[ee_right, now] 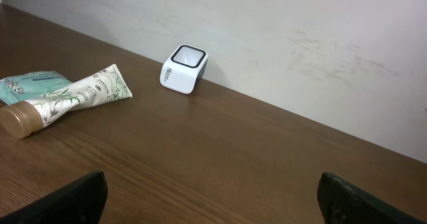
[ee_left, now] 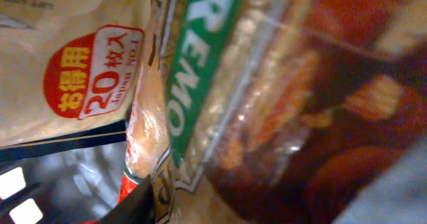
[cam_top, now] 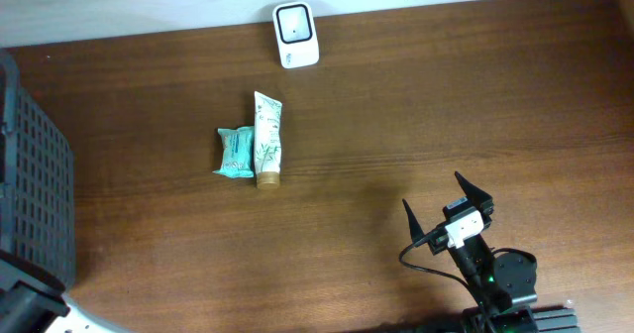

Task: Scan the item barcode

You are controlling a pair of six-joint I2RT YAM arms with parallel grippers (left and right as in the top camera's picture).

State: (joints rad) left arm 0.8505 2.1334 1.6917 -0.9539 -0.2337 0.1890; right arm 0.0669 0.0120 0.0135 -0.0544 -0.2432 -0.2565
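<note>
Left wrist view is jammed right up against stacked goods: beige pack (ee_left: 47,97) with a red 20-count sticker, green-striped pack (ee_left: 200,71) and clear pouch (ee_left: 293,111) of brownish stuff, all overlapping. These are probably inside the black crate (cam_top: 35,174) at the left edge of the surface (cam_top: 416,105). One of these packs looks like the item to scan.

Left tool: its fingers aren't readable in this close-up, so can't tell if it's open or gripping a pack. Right tool (cam_top: 431,190) gapes wide, holds nothing, sits over the near right of the surface.

Scanner (cam_top: 296,35) stands at the far edge by the wall, well apart from the crate. Tube (cam_top: 267,140) and teal sachet (cam_top: 236,152) lie touching side by side, nearer than the scanner.

Risks, my guess:
- Packs are layered so tight the left tool may pinch two at once, or just a slippery film corner, and the pack drops on the lift.
- No barcode shows on any visible face, so the item may reach the scanner wrong side up.
- The carry path runs near the tube and sachet, and a low swing could knock them.
</note>
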